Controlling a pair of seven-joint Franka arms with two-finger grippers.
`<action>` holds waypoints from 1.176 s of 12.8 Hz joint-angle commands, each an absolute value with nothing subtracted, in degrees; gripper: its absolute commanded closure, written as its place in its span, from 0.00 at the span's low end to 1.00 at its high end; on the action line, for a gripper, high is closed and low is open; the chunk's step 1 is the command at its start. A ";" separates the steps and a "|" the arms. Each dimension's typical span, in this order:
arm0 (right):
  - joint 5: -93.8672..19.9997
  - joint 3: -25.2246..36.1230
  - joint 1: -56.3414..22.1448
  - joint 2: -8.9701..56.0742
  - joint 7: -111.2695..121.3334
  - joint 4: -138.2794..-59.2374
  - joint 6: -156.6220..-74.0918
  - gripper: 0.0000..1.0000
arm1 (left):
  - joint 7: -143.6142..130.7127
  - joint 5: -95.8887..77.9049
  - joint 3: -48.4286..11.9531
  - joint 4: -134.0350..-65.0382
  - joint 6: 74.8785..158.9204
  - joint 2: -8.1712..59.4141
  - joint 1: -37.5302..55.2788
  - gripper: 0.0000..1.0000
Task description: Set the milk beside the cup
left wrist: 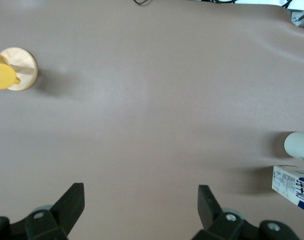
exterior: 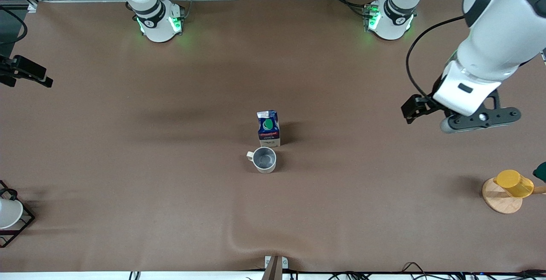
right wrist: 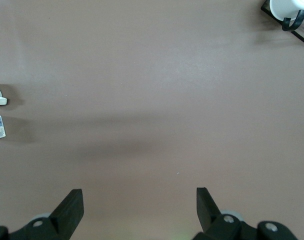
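Note:
The milk (exterior: 268,128) stands upright at the table's middle, dark blue top with a green cap and a red band. The cup (exterior: 265,160), a white mug with a grey inside, stands just nearer to the front camera than the milk, close beside it. My left gripper (exterior: 467,122) hangs open and empty over the left arm's end of the table, well apart from both. Its wrist view (left wrist: 141,205) shows the milk (left wrist: 294,187) and the cup (left wrist: 298,146) at the edge. My right gripper (right wrist: 139,207) is open and empty over bare table; only a black part (exterior: 25,73) shows in the front view.
A yellow cup (exterior: 514,183) on a wooden base (exterior: 501,201) stands at the left arm's end, near the front edge. A white cup in a black wire rack (exterior: 8,214) stands at the right arm's end. The brown cloth has a wrinkle (exterior: 239,239) near the front edge.

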State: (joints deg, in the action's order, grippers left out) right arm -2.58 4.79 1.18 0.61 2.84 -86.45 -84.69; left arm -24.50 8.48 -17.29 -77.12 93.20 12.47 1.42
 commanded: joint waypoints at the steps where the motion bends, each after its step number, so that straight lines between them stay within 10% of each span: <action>1: -3.52 3.87 2.46 0.09 2.29 -86.31 -84.02 0.00 | -22.59 8.09 -17.75 -79.10 91.33 9.93 -0.43 0.00; 10: -3.69 3.96 2.72 0.09 2.29 -86.22 -84.11 0.00 | -18.55 2.20 -13.74 -79.71 89.21 6.95 -0.99 0.00; 15: -3.43 4.04 3.07 0.09 2.29 -85.08 -84.02 0.00 | -17.24 0.97 -3.08 -93.94 93.16 -2.72 6.59 0.00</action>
State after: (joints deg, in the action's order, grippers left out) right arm -2.58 4.92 1.35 0.60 2.80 -86.04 -84.68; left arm -19.13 2.58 -4.88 -85.89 90.08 3.05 6.07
